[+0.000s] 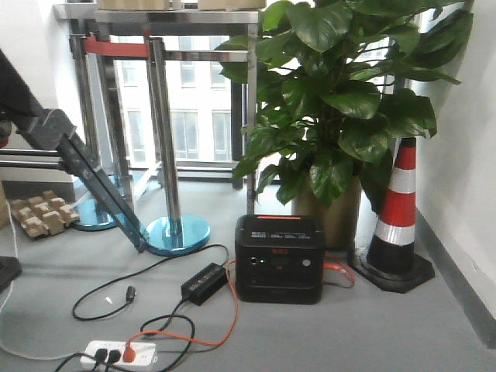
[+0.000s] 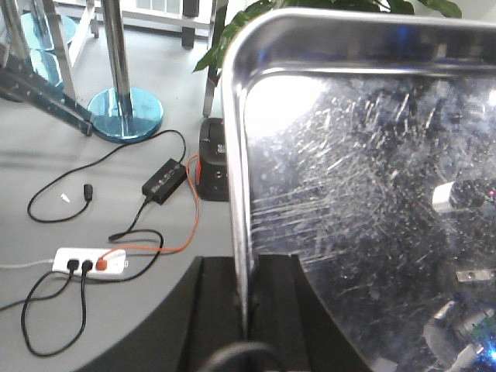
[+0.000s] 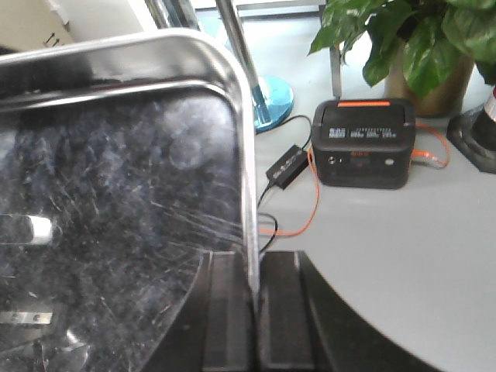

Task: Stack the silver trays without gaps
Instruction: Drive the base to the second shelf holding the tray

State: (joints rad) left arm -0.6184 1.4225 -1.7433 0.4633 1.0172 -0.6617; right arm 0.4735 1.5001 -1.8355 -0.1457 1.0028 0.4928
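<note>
A silver tray (image 2: 364,194) fills the right side of the left wrist view, its scratched mirror-like bottom facing the camera and its left rim running straight up from my fingers. My left gripper (image 2: 246,310) is shut on that rim. The right wrist view shows the silver tray (image 3: 116,194) from the other side. There my right gripper (image 3: 254,310) is shut on its right rim. The tray hangs in the air above the grey floor. Neither the tray nor the grippers appear in the front view.
On the floor below are a black power station (image 1: 279,260), a black adapter (image 1: 204,282), a white power strip (image 1: 120,353) and loose cables. Chrome stanchions with blue bases (image 1: 178,234), a large potted plant (image 1: 341,116) and a traffic cone (image 1: 397,213) stand behind.
</note>
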